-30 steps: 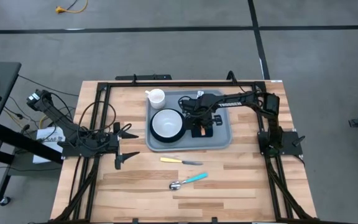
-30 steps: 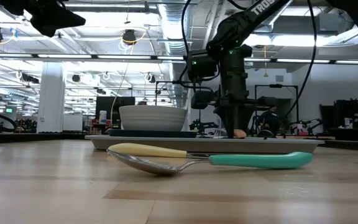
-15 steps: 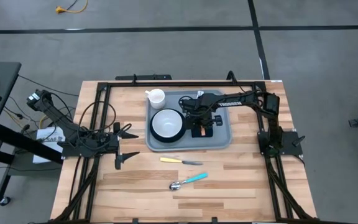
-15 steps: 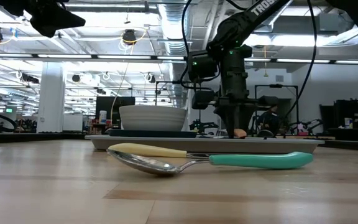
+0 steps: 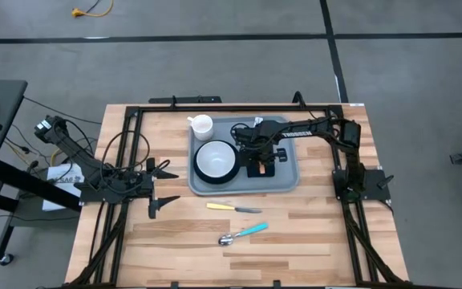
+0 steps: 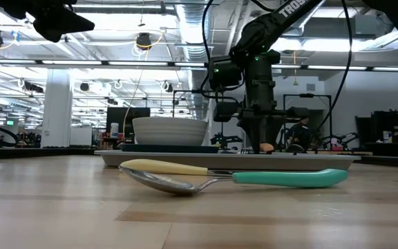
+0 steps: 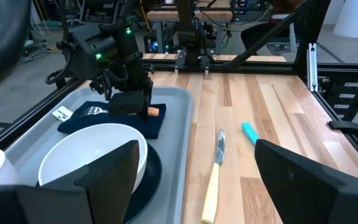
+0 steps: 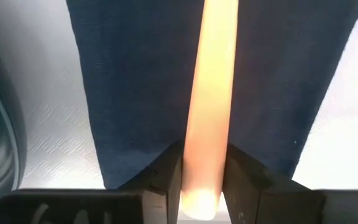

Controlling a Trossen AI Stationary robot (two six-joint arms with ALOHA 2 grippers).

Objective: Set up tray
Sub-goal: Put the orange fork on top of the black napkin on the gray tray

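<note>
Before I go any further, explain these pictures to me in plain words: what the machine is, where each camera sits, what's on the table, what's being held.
Two dark robot arms work at a wooden table. One camera looks straight down, one sits at table-top height, and one rides on each wrist.

On the table lies a grey-blue tray holding a white bowl on a dark plate and a navy napkin. A white cup stands at the tray's far corner. In front of the tray lie a yellow-handled knife and a teal-handled spoon.

The right claw is down over the napkin, its fingers either side of an orange-handled fork lying on it. The left claw waits open beside the tray, empty.
</note>
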